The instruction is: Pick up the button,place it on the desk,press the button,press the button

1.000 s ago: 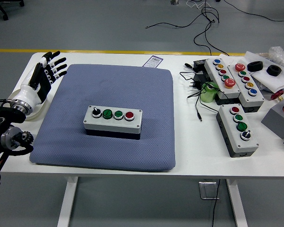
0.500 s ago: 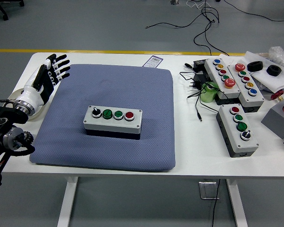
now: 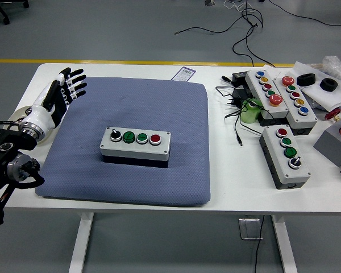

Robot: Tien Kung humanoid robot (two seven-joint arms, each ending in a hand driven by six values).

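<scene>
A grey button box (image 3: 136, 145) lies in the middle of the blue-grey mat (image 3: 131, 91). It carries a black selector knob, two green buttons and a red button in a row. My left hand (image 3: 65, 90) hovers over the mat's far left corner with its fingers spread and holds nothing. It is well to the left of the box. The right arm is out of view.
Three more button boxes (image 3: 285, 153) (image 3: 265, 91) (image 3: 298, 99) sit on the white table (image 3: 233, 182) at the right, among black cables (image 3: 233, 108) and a green object (image 3: 251, 111). A grey block (image 3: 332, 145) stands at the right edge. A label (image 3: 185, 74) lies behind the mat.
My left hand has moved a little to the right, in over the mat's corner, fingers still spread. The button box has not moved.
</scene>
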